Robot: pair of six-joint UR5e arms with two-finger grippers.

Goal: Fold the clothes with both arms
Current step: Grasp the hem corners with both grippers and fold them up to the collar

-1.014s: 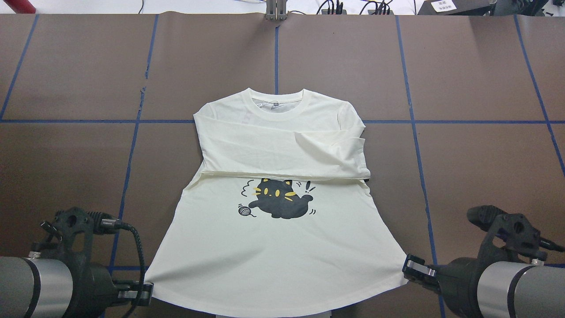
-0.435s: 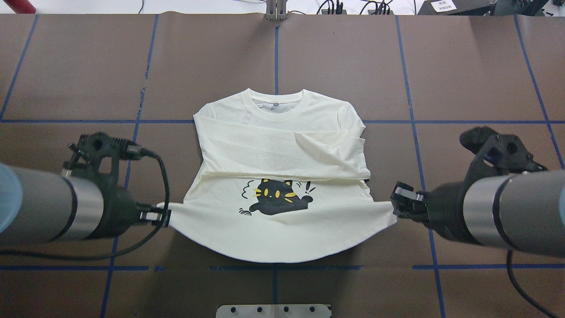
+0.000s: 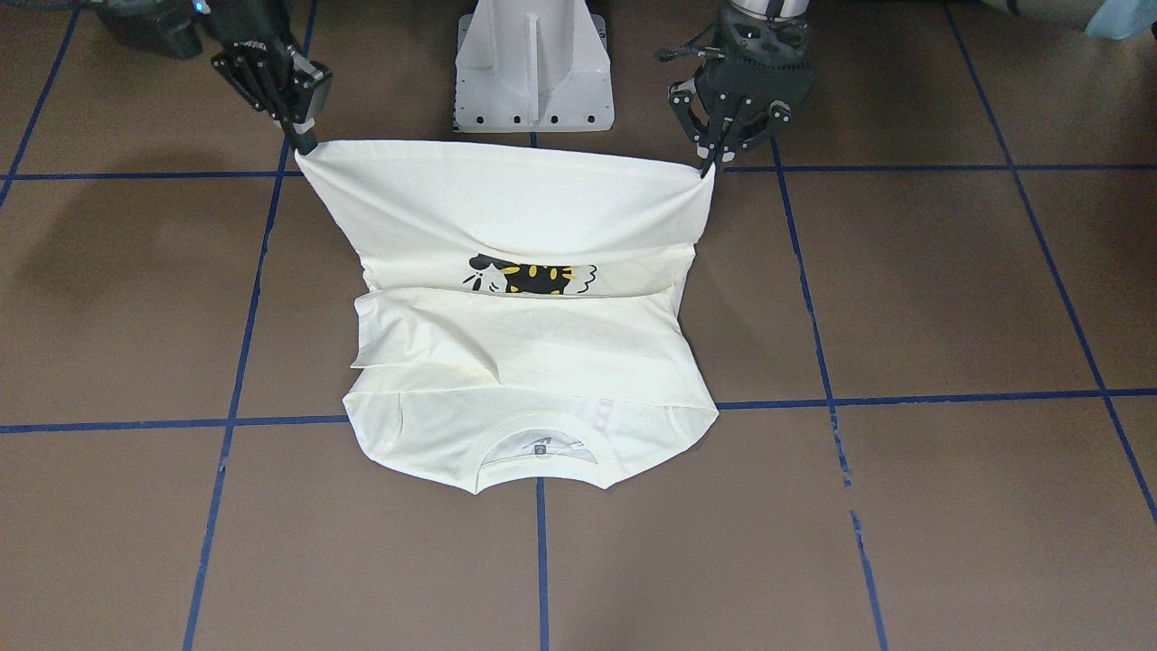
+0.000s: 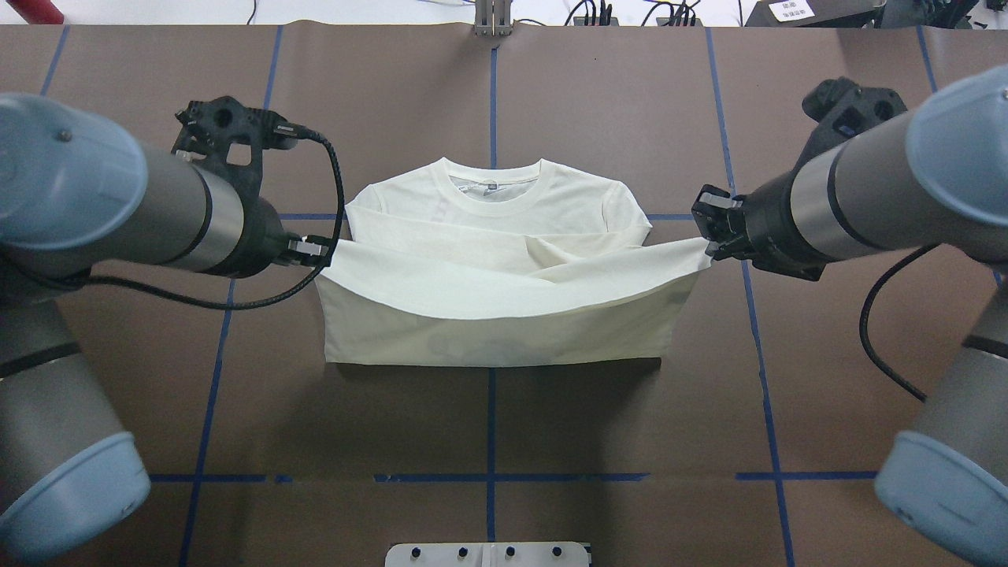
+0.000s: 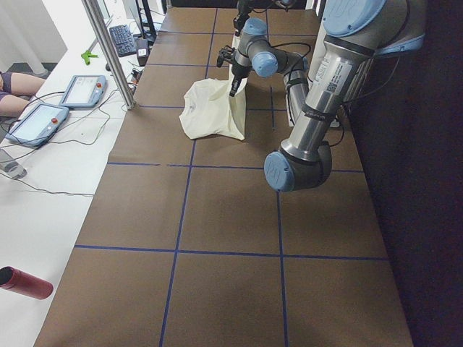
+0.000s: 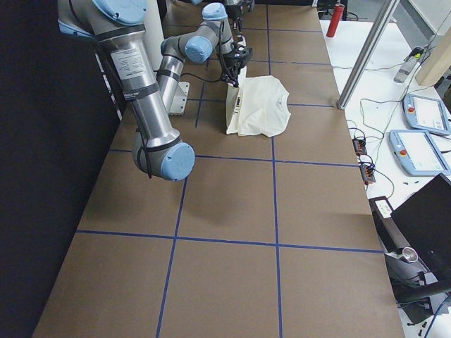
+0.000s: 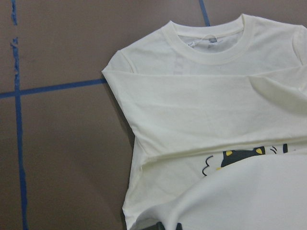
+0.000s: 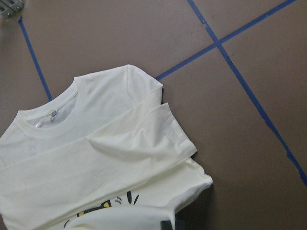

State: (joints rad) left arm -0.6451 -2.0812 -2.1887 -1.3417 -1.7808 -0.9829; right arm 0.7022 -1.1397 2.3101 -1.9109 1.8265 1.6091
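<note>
The cream shirt (image 4: 504,201) lies collar-far on the brown table, its sleeves folded across the chest. My left gripper (image 4: 319,250) is shut on the hem's left corner and my right gripper (image 4: 706,244) is shut on the right corner. Between them the hem is held up, stretched and sagging, above the chest. The lifted plain reverse (image 4: 496,331) hides the cat print from above. In the front-facing view the shirt (image 3: 524,362) shows a strip of cat print (image 3: 529,276) under the raised hem. There the left gripper (image 3: 707,167) and right gripper (image 3: 307,145) pinch the corners. Both wrist views show the shirt (image 7: 206,120) (image 8: 96,158) below.
The white pedestal base (image 3: 533,63) stands at the robot's edge just behind the lifted hem. Blue tape lines (image 4: 492,477) grid the brown table. Teach pendants (image 5: 40,119) lie on the white bench past the table's far side, and a red bottle (image 5: 25,283) lies there too.
Both grippers, still shut on the hem corners, have risen and moved away from the robot toward the collar. The lower half of the shirt has folded up over the cat print.
</note>
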